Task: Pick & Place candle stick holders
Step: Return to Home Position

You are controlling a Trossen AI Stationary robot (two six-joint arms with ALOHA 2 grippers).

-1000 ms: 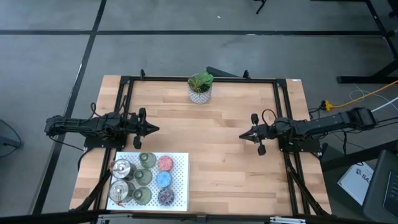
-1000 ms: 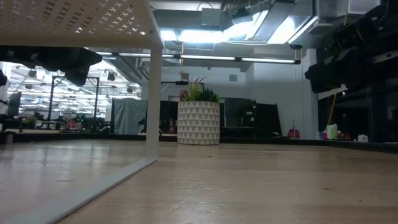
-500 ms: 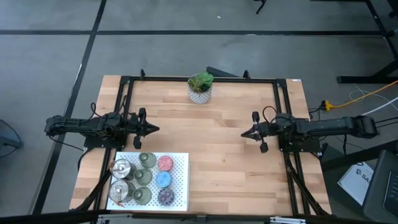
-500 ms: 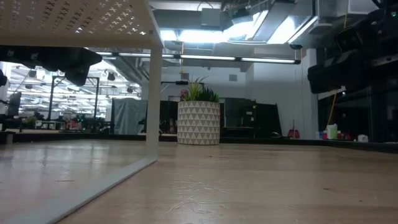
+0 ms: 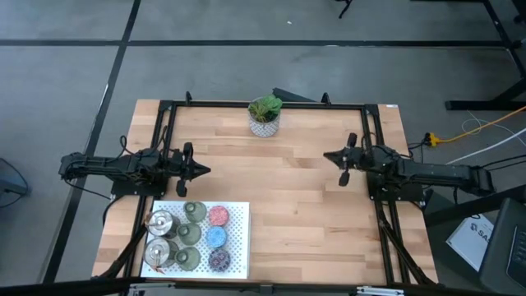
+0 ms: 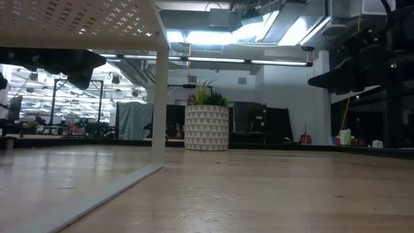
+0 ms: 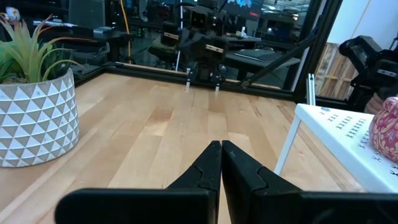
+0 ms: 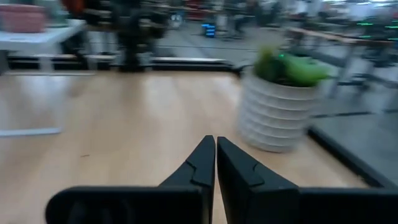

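Several small round candle stick holders [image 5: 189, 236] stand on a white perforated tray [image 5: 240, 238] at the table's near left: two shiny silver, three olive-grey, one pink [image 5: 217, 216], one blue [image 5: 216, 238], one speckled purple [image 5: 219, 260]. My left gripper [image 5: 205, 171] is shut above the table at the left, just beyond the tray's far edge, with nothing in it. My right gripper [image 5: 328, 155] is shut at the right side, above bare wood, with nothing in it. In the left wrist view the pink holder [image 7: 385, 127] sits on the tray at the right.
A green plant in a white patterned pot [image 5: 265, 117] stands at the far middle of the table. A black frame [image 5: 263, 104] runs along the table's far, left and right sides. Bare wood [image 5: 279, 189] lies between the two grippers.
My right gripper has swung toward the table's far edge and drawn back a little toward the right side; its fingers have stayed shut. In the low view its front has tipped up nearer to level. My left arm has kept still.
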